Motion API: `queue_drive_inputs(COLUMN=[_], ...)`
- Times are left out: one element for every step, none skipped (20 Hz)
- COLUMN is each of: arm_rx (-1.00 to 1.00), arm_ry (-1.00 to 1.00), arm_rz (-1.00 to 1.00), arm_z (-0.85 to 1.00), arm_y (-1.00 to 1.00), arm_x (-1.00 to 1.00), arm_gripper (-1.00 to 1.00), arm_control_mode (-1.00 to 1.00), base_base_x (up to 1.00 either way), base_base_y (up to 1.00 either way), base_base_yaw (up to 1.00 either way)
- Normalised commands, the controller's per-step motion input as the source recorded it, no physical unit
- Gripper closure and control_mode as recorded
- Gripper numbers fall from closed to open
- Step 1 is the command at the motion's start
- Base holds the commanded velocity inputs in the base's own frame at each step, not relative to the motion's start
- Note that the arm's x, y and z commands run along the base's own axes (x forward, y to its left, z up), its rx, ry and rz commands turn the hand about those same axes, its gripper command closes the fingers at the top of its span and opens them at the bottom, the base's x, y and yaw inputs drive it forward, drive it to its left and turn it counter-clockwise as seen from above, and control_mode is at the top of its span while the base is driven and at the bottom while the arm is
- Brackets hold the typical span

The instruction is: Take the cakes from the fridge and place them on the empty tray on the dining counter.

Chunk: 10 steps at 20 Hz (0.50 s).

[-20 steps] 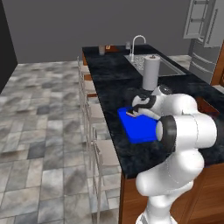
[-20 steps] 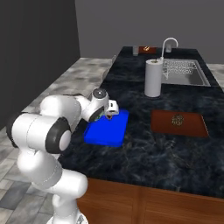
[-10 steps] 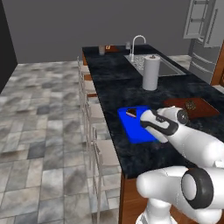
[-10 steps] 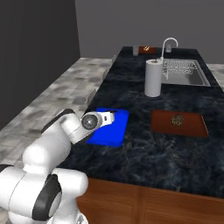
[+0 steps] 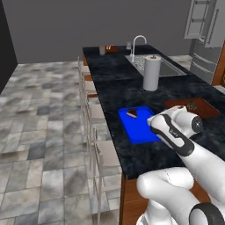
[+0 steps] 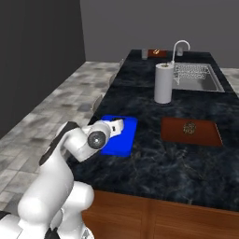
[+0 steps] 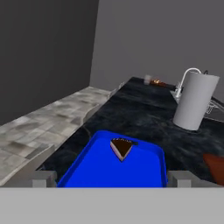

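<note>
The white arm has swung back and low from over the bright blue flat rectangular tray (image 5: 138, 125); a second ago its wrist hung right above the tray, and now the hand (image 7: 107, 178) sits at the tray's near edge, looking along it. The hand is released, its fingers spread wide, with nothing between them.

The dark brown wedge slice of cake (image 7: 121, 148) rests on the tray, alone, towards the far end, apart from the hand. I judge that one cake has just been delivered and let go, so this half of the task looks done.

The slice lies with its point towards the hand view's camera, a pale layer showing along its cut side. It is small against the tray and sits well inside the low rim, so it seems in no danger of sliding off.

The tray lies on the long black marbled stone bench (image 6: 154, 154), near the edge facing the tiled floor. Further along the bench stands a white paper towel roll (image 6: 164, 84), and to the tray's right lies a reddish-brown square board (image 6: 190, 131), both well apart from the tray.

The grey fridge (image 5: 206, 39) stands at the far right of the left base view. The second cake does not lie on the tray, so a return to the fridge is probably what remains.
</note>
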Motion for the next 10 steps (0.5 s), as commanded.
queue_drive_inputs(arm_rx=[0.00,0.00,0.00,0.00,0.00,0.00,0.00,0.00,0.00,0.00], arm_ry=[0.00,0.00,0.00,0.00,0.00,0.00,0.00,0.00,0.00,0.00], arm_rz=[0.00,0.00,0.00,0.00,0.00,0.00,0.00,0.00,0.00,0.00], arm_z=[0.00,0.00,0.00,0.00,0.00,0.00,0.00,0.00,0.00,0.00], arm_y=[0.00,0.00,0.00,0.00,0.00,0.00,0.00,0.00,0.00,0.00], arm_x=[0.00,0.00,0.00,0.00,0.00,0.00,0.00,0.00,0.00,0.00], arm_gripper=[-1.00,-1.00,-1.00,-1.00,-1.00,-1.00,-1.00,-1.00,-1.00,-1.00], arm_control_mode=[1.00,1.00,1.00,1.00,1.00,1.00,1.00,1.00,1.00,1.00], base_base_x=[0.03,0.00,-0.02,-0.21,-0.42,-0.55,-0.65,-0.77,-0.82,-0.84], base_base_y=[0.00,0.00,0.00,0.00,0.00,0.00,0.00,-0.05,-0.09,-0.14], base_base_yaw=[0.00,0.00,0.00,0.00,0.00,0.00,0.00,0.00,0.00,0.00])
